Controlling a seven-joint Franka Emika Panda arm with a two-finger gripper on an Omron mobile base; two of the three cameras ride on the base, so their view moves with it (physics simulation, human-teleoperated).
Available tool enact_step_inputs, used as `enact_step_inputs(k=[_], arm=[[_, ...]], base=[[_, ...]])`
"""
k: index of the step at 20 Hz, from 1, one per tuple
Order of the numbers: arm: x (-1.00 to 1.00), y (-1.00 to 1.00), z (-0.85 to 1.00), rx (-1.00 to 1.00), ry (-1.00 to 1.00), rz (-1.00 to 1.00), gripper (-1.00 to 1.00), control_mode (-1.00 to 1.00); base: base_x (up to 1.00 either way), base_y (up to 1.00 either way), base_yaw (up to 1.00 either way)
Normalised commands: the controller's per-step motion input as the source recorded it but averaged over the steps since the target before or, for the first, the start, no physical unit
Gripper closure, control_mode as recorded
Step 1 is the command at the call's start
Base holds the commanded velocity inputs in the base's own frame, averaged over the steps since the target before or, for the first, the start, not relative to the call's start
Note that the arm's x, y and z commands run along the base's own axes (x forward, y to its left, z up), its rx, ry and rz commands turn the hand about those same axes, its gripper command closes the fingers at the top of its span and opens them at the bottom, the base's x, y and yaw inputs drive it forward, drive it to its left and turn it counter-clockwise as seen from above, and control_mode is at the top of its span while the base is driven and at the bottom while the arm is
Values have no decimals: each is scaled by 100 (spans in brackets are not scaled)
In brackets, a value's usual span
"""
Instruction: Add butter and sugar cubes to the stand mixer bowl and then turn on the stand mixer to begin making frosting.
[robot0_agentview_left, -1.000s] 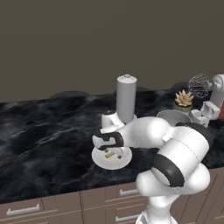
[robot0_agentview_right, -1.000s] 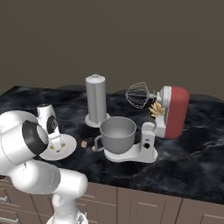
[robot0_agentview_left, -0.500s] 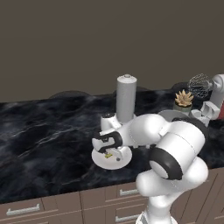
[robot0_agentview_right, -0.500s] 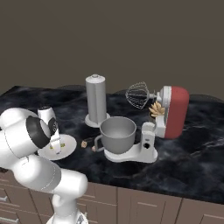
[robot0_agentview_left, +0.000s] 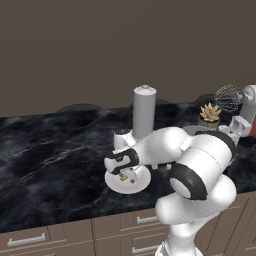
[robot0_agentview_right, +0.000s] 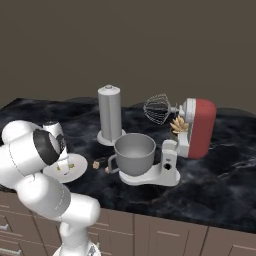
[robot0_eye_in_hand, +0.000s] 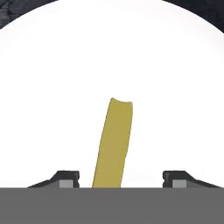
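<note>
The butter (robot0_eye_in_hand: 114, 144), a thin yellow stick, lies on the white plate (robot0_eye_in_hand: 52, 87) and runs down between my two fingertips. My gripper (robot0_eye_in_hand: 120, 180) is open, with a gap on each side of the stick. In the left base view the gripper (robot0_agentview_left: 122, 175) points down onto the plate (robot0_agentview_left: 137, 186) near the counter's front edge. The sugar cubes (robot0_agentview_right: 96, 164) sit on the dark counter between the plate (robot0_agentview_right: 72, 174) and the stand mixer bowl (robot0_agentview_right: 134, 152). The grey bowl rests on the white base of the stand mixer (robot0_agentview_right: 197, 127), whose red head is tilted back with the whisk (robot0_agentview_right: 157, 109) raised.
A tall grey cylinder (robot0_agentview_right: 110, 115) stands behind the bowl, and a small potted plant (robot0_agentview_left: 210, 112) sits by the mixer. The counter's front edge runs just below the plate, with drawers underneath.
The jaws have narrowed around the butter stick, which stays on the plate. The elbow has swung a little to the left.
</note>
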Motion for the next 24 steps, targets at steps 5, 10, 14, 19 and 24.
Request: enact_step_inputs(k=[5, 10, 14, 19, 24], arm=[[0, 0, -36, 1, -2, 0, 100, -100], [0, 0, -41, 4, -8, 0, 100, -100], [-1, 0, -10, 4, -9, 0, 100, -100], [-20, -4, 39, 0, -11, 0, 100, -100], [-30, -16, 71, -2, -10, 0, 100, -100]], base=[[0, 0, 0], [0, 0, 0], [0, 0, 0], [0, 0, 0], [0, 0, 0]])
